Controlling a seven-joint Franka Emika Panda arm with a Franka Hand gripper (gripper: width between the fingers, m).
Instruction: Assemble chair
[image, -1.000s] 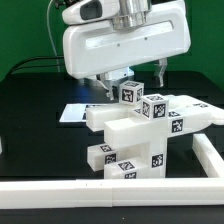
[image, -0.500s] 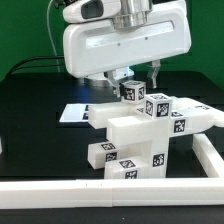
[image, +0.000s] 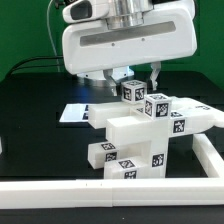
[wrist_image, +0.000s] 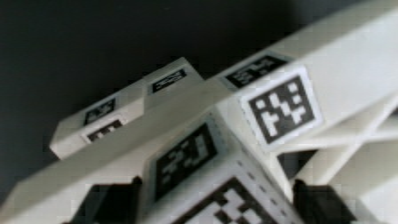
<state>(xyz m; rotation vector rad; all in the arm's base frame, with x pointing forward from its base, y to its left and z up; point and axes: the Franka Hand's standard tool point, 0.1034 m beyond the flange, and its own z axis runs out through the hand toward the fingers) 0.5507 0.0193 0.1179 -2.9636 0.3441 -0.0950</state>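
The chair's white tagged pieces stand stacked in the middle of the exterior view: a long flat slab (image: 192, 118) lies across pegged blocks (image: 125, 160). On top sit two small tagged cubes side by side, one (image: 133, 92) nearer the exterior view's left and one (image: 155, 106) to its right. My gripper (image: 132, 84) hangs straight above, its fingers down on either side of the left cube and shut on it. In the wrist view that cube (wrist_image: 222, 185) fills the space between the two dark fingers (wrist_image: 111, 200), with the slab (wrist_image: 338, 60) beyond it.
The marker board (image: 74, 112) lies flat on the black table behind the stack. A white border rail (image: 90, 190) runs along the front and turns up the exterior view's right side (image: 212, 158). The big gripper body (image: 125, 45) hides the area behind the cubes.
The fingers have closed in onto the left top cube, which shifted slightly toward the exterior view's right. The rest of the stack has shifted slightly the same way.
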